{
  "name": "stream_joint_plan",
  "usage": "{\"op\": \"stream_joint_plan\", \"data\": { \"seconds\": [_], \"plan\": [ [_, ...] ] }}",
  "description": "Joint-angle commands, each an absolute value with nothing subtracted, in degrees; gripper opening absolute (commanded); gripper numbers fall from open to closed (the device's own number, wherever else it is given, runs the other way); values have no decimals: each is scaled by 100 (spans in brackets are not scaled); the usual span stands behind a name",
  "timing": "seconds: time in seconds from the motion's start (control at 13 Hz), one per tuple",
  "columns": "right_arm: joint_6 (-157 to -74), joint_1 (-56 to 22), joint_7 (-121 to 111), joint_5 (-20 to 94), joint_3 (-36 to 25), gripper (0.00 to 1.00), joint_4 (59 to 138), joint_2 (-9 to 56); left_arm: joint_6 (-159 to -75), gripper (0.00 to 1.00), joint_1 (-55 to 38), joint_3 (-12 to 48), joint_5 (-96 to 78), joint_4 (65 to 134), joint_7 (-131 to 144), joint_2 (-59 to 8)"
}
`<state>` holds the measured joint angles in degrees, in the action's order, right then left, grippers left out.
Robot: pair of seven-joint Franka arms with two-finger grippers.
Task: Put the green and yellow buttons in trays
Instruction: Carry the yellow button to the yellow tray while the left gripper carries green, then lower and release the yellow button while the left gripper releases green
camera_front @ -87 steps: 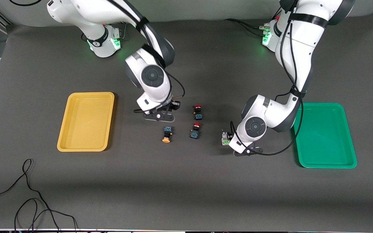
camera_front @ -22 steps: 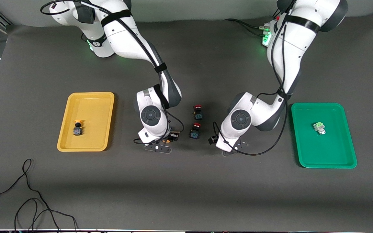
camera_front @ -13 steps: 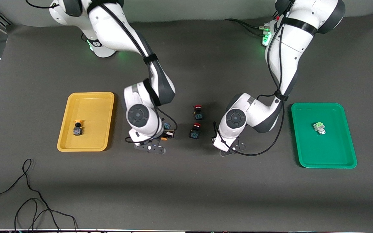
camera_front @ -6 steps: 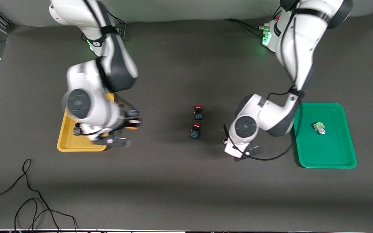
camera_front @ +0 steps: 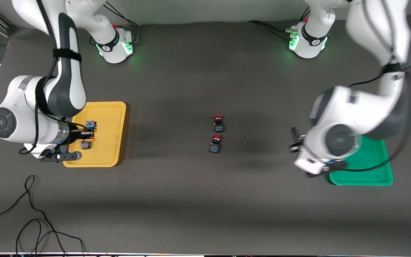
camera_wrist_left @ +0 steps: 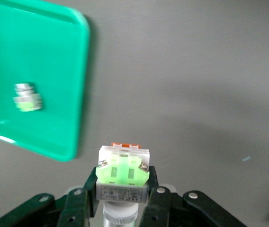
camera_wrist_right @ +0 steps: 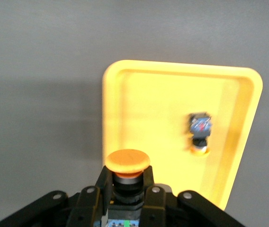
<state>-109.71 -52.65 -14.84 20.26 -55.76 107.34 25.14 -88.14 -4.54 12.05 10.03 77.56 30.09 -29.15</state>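
My right gripper [camera_front: 86,134] is shut on a yellow button [camera_wrist_right: 127,163] and holds it over the yellow tray [camera_front: 109,117]. The held button's blue end [camera_front: 90,124] shows in the front view. Another yellow button [camera_wrist_right: 200,132] lies in that tray [camera_wrist_right: 148,104], also seen from the front [camera_front: 84,144]. My left gripper [camera_front: 294,142] is shut on a green button [camera_wrist_left: 123,177], over the mat beside the green tray [camera_front: 369,175]. The other green button [camera_wrist_left: 27,98] lies in the green tray [camera_wrist_left: 54,71]; the left arm hides it in the front view.
Two red-capped buttons [camera_front: 218,123] [camera_front: 215,142] stand on the dark mat mid-table, between the trays. A loose black cable [camera_front: 30,214] lies near the front camera at the right arm's end. The arm bases stand along the table edge farthest from the camera.
My right arm has carried a yellow button from mid-table to over the yellow tray. My left arm has carried a green button from mid-table toward the green tray.
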Motion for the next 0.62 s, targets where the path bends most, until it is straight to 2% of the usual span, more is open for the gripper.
{"op": "stream_joint_plan", "data": {
  "seconds": [0.0, 0.23, 0.46, 0.54],
  "plan": [
    [-12475, -5370, -2099, 2187, -5529, 14, 11915, 2626, -8639, 0, 305, 1222, 940, 8067, 1728, -2567],
    [-12762, -5292, -2906, 3212, -5449, 14, 11962, 3303, -9033, 0, 921, 1213, 1098, 8523, 776, -2496],
    [-12727, -5300, -3182, 3674, -5414, 14, 11892, 3595, -10348, 0, 1274, 1204, 1222, 9664, 387, -2225],
    [-12718, -5282, -3112, 3683, -5353, 30, 11839, 3603, -10876, 0, 1379, 1204, 1230, 10094, 335, -2128]
  ]
}}
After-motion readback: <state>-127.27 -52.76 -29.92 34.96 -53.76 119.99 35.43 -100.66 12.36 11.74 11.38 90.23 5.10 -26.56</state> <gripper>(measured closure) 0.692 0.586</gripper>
